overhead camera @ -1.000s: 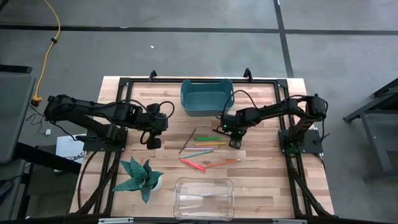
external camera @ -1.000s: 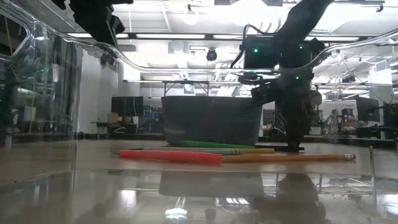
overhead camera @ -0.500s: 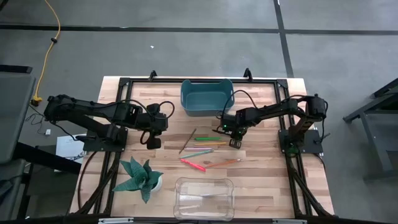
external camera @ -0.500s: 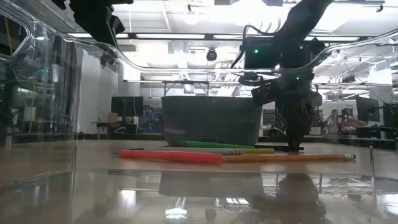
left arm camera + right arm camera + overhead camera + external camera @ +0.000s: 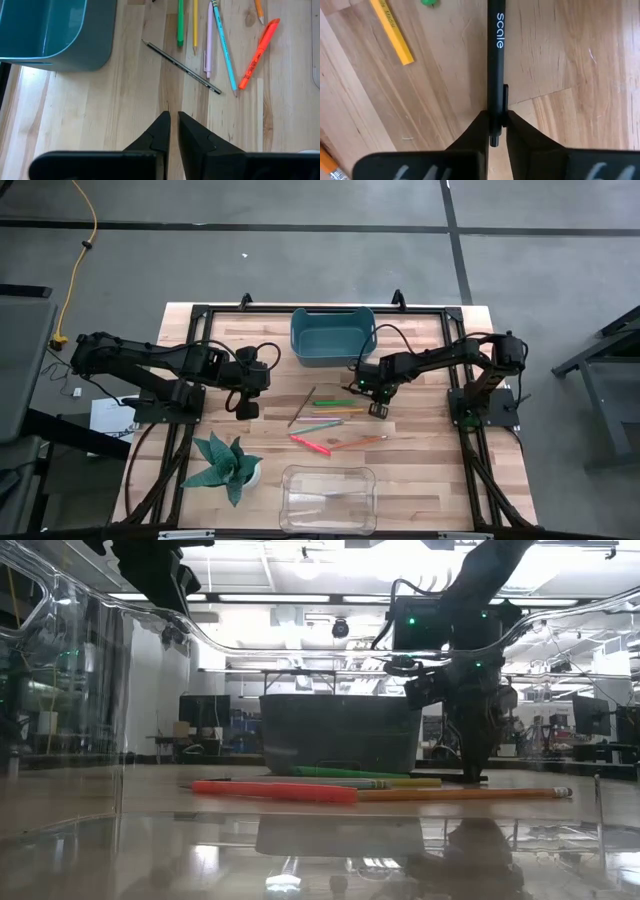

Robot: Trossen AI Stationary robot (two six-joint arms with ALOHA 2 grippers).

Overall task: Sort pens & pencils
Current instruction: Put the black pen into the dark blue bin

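Note:
My right gripper (image 5: pixel 377 409) stands with its fingers down at the table, right of the sticks, shut on a black pen (image 5: pixel 496 55) printed "scale". On the table lie the green pen (image 5: pixel 335 402), the red pen (image 5: pixel 310 444), and yellow (image 5: pixel 338 410), teal (image 5: pixel 320 427), orange (image 5: pixel 358 442) and dark (image 5: pixel 301 406) pencils. My left gripper (image 5: pixel 245 408) is shut and empty, left of them. In its wrist view (image 5: pixel 173 117) the dark pencil (image 5: pixel 182 67) lies nearest to it. My right gripper pinches the black pen between its two fingers (image 5: pixel 475 132) at the clip (image 5: pixel 505 102), near one end of the barrel. The fingers point down and lie across the pen. The rest of the pen reaches out level over the wood; whether it rests there, I cannot tell.
A blue bin (image 5: pixel 333 337) stands at the far middle of the table. A clear plastic tub (image 5: pixel 328 498) stands at the near edge, and its wall fills the low view (image 5: pixel 60 690). A green plant (image 5: pixel 228 465) stands at the near left.

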